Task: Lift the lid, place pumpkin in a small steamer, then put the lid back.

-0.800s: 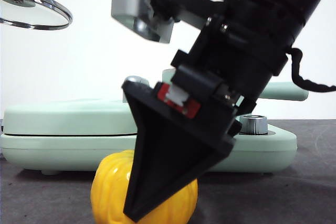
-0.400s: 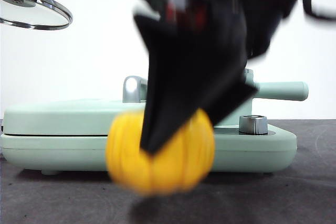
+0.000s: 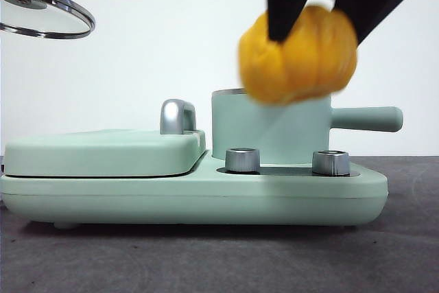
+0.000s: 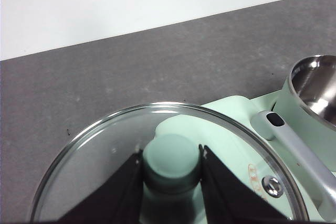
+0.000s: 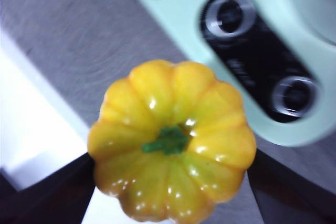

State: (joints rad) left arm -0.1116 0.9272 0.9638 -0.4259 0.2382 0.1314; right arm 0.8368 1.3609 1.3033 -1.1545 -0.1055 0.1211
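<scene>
The yellow-orange pumpkin (image 3: 298, 54) hangs in the air, blurred, just above and in front of the small steamer (image 3: 271, 128). My right gripper (image 3: 329, 15) is shut on the pumpkin (image 5: 170, 142), one black jaw on each flank, its green stem showing between them. The mint-green steamer stands uncovered on its base, and its shiny steel inside (image 4: 317, 85) shows in the left wrist view. High at the left, the glass lid (image 3: 42, 10) is held up tilted. My left gripper (image 4: 170, 171) is shut on the lid's mint-green knob (image 4: 171, 158).
The wide mint-green griddle cover (image 3: 103, 152) with its chrome handle (image 3: 177, 116) fills the left half of the base. Two steel dials (image 3: 242, 160) sit on the black panel in front of the steamer. The steamer's long handle (image 3: 367, 119) points right. Dark grey tabletop lies all around.
My right gripper has lifted the pumpkin off the table in front of the base and carried it up and to the right, toward the steamer. The lid has stayed where it was.
</scene>
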